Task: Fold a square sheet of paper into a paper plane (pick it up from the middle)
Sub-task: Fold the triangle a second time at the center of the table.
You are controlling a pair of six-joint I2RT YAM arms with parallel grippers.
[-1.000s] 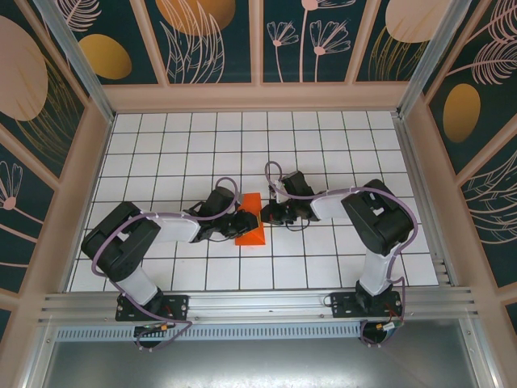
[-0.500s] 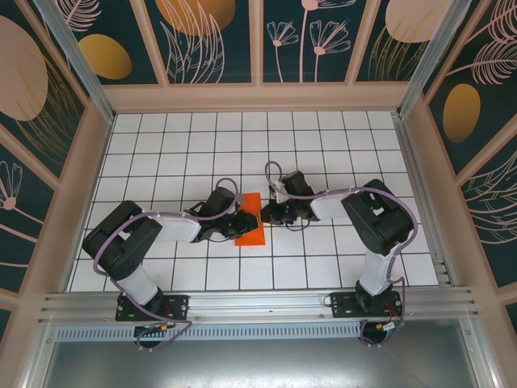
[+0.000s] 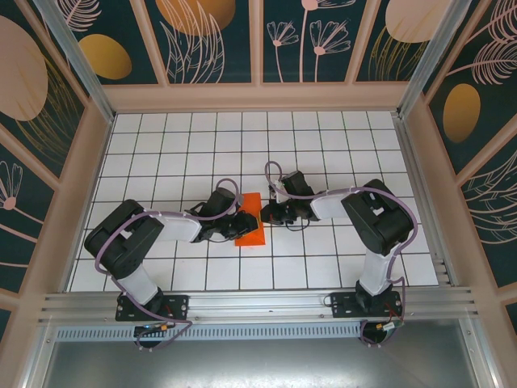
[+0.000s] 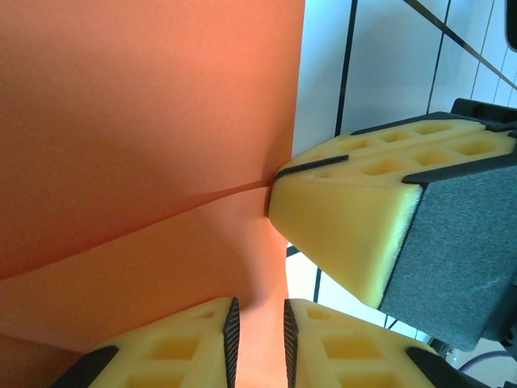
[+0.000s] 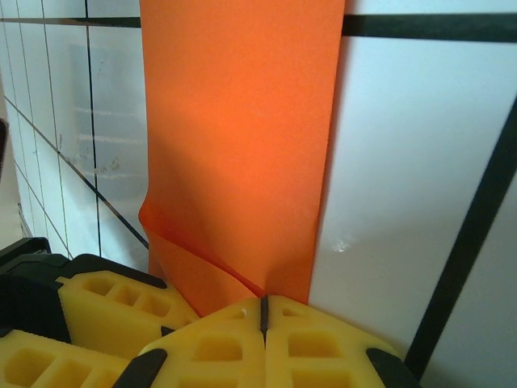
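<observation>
We see a table (image 3: 323,145) of glossy white square tiles with dark grout, walled by panels (image 3: 218,40) painted with pale leaves and gold ovals on deep teal. A ribbed aluminium rail (image 3: 258,303) runs along its 6 o'clock edge. From there the left arm (image 3: 121,242) and right arm (image 3: 376,214), black and white with lilac cables, bend inward. Between them, near the table's centre, lies the square sheet of paper (image 3: 254,233). It is smooth matte orange-red and folded into a narrow rectangle whose long sides run roughly from 12 to 6 o'clock. The left gripper (image 3: 240,224) bears on the sheet's 9 o'clock side. In the left wrist view its honeycombed yellow foam pads (image 4: 178,347) stand slightly parted, with orange showing through the slim gap. The right gripper (image 3: 267,215) meets the 3 o'clock edge. In the right wrist view its pads (image 5: 218,347) press flush together, and a sharp diagonal crease with a slightly lifted flap runs into their seam, so the paper's edge looks pinched there.
</observation>
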